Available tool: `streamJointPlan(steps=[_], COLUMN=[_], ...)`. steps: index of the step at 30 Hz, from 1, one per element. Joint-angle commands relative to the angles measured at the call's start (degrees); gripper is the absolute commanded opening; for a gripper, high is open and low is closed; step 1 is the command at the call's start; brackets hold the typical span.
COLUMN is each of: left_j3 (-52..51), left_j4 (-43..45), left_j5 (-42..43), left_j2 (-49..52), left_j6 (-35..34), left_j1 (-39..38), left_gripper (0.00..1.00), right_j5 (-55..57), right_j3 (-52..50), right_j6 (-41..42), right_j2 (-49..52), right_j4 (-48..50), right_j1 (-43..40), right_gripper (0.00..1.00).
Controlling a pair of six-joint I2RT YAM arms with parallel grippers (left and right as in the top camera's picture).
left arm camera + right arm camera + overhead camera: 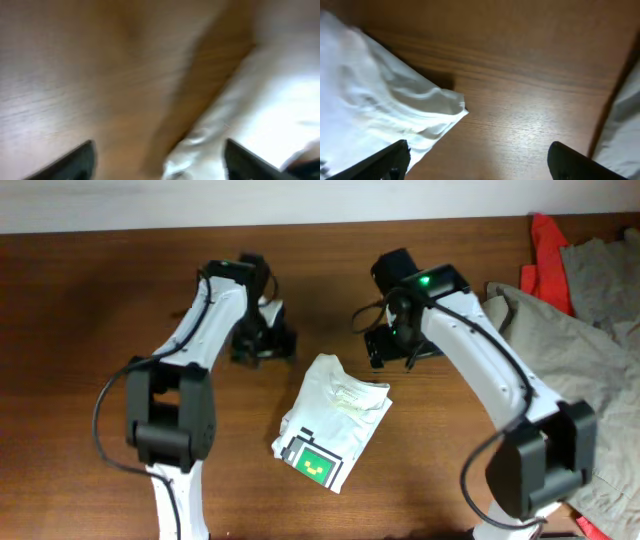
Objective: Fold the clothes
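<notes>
A white garment (pixel 330 420) with a green and black print lies folded into a small packet at the middle of the wooden table. My left gripper (pixel 262 340) hovers above the table just left of its top edge, open and empty. Its view is blurred and shows the white cloth (pixel 260 110) at the right. My right gripper (pixel 392 345) hovers just right of the packet's top corner, open and empty. Its view shows the cloth's corner (pixel 395 110) at the left.
A heap of beige-grey clothes (pixel 570 370) with a red garment (pixel 545 255) lies at the table's right side, under the right arm. The edge of that heap shows in the right wrist view (pixel 625 125).
</notes>
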Motion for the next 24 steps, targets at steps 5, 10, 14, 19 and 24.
streamJointPlan(steps=[5, 10, 14, 19, 24], left_j3=[0.9, 0.9, 0.7, 0.7, 0.7], left_j4=[10.3, 9.8, 7.9, 6.6, 6.4], left_j5=[18.3, 18.1, 18.1, 18.0, 15.6], left_j2=[4.5, 9.9, 12.9, 13.1, 9.2], left_j6=[4.8, 5.8, 5.8, 9.8, 7.4], left_j1=[-2.8, -5.9, -9.0, -8.8, 8.2], left_gripper=[0.96, 0.95, 0.60, 0.00, 0.00], right_j5=[1.3, 1.3, 1.3, 1.4, 3.0], right_j3=[1.7, 1.7, 1.7, 1.7, 1.7], right_j6=[-0.1, -0.2, -0.1, -0.2, -0.1], right_j2=[-4.9, -4.9, -5.0, -5.0, -6.1], right_j4=[-2.8, -3.8, -3.8, -4.2, -4.7], right_j1=[-0.3, -0.3, -0.3, -0.3, -1.8], right_gripper=[0.93, 0.93, 0.93, 0.93, 0.93])
